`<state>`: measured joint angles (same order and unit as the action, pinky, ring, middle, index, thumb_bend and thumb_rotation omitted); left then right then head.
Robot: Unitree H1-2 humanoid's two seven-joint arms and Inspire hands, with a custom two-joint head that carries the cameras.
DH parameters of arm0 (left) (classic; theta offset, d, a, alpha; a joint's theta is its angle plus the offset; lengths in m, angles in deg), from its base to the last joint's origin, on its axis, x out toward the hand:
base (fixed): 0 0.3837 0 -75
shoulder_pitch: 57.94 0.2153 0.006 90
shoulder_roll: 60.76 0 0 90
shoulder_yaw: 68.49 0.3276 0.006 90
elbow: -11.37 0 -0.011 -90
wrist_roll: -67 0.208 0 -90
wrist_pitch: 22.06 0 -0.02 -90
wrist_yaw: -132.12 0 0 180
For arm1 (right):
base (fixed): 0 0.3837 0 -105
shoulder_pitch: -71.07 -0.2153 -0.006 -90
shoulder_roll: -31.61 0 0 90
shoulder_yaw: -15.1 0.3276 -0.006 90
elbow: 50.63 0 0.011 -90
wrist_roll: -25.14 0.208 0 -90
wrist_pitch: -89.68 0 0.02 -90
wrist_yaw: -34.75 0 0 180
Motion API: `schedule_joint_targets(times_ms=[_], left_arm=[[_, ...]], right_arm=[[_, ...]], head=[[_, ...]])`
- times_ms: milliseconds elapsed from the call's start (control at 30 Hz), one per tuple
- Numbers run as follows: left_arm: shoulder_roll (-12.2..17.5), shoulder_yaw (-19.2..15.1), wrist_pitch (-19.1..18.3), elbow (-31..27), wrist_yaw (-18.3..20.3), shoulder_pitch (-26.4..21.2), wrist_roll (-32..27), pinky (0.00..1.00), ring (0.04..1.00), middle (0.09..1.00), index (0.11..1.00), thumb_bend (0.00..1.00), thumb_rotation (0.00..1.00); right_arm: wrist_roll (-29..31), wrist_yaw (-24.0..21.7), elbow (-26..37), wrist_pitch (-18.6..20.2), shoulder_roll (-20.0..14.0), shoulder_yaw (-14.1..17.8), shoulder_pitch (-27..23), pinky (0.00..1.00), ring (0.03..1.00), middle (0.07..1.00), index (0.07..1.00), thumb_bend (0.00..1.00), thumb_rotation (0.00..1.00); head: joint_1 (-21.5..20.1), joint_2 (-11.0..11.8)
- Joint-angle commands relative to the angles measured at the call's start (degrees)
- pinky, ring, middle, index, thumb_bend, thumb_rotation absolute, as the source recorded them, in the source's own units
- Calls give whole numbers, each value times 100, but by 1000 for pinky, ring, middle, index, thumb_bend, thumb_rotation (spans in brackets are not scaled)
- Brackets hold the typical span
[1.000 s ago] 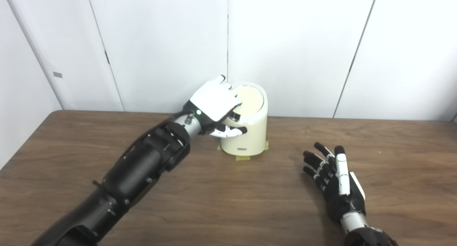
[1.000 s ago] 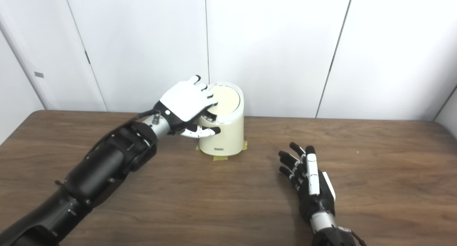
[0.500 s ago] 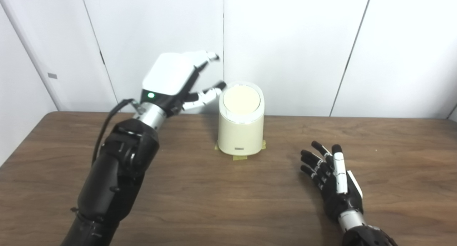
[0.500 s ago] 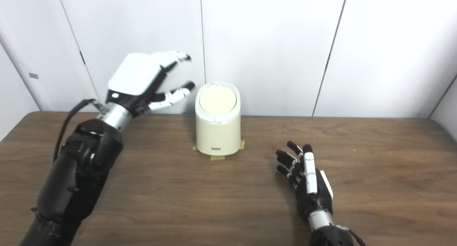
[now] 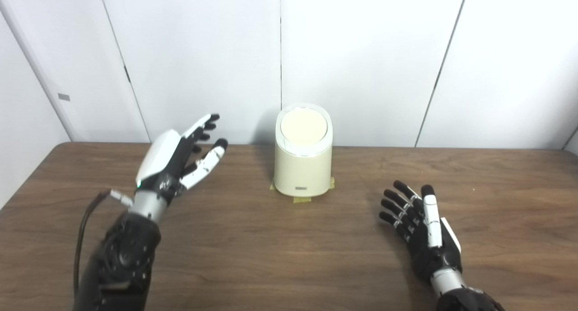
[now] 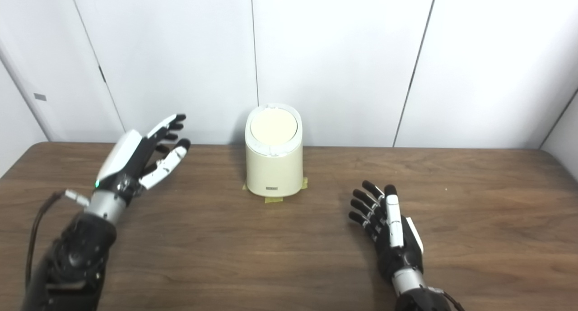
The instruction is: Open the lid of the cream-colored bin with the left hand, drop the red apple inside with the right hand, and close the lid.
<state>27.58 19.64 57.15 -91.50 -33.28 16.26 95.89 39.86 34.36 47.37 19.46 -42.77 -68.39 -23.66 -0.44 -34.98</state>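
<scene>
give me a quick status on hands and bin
Left hand open, clear of bin. Right hand open, empty. Cream bin lid shut. No apple in view.

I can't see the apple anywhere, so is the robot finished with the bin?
It looks finished. The lid sits closed on the cream-colored bin, and no apple shows on the table; whether it is inside cannot be seen. Nothing is in hand: the left hand and right hand are open, apart from the bin.

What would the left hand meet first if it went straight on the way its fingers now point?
Probably the white wall panel. The left hand points up and away, apparently passing left of the cream-colored bin, though depth is unclear.
</scene>
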Motion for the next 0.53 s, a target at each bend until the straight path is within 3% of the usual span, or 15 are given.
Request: schedule_joint_targets(times_ms=[0,67,133,333,500], left_arm=[[-67,-63,260,-39,-306,-11,-312,823,866,913,973,370,965],[-128,-66,338,42,-398,216,-493,781,888,920,981,388,993],[-146,-33,352,86,-445,370,-590,775,900,931,989,395,999],[-297,-109,388,229,-530,795,-1235,920,941,962,998,448,1000],[-338,-141,621,413,-578,1060,-1743,952,973,990,1000,514,1000]], right_arm=[[118,-271,118,-284,-117,-49,-91,794,870,866,901,540,941],[127,-460,117,-417,-216,-115,-74,854,944,955,968,555,967],[67,-592,112,-581,-315,-182,-58,880,974,986,990,558,979],[-355,-592,126,-948,-526,-381,31,958,1000,1000,1000,589,967],[-634,-509,89,-1017,-530,-432,122,991,1000,1000,999,600,931]], head=[[-16,-3],[-26,-2],[-43,-13],[-23,-28],[-19,-39]])
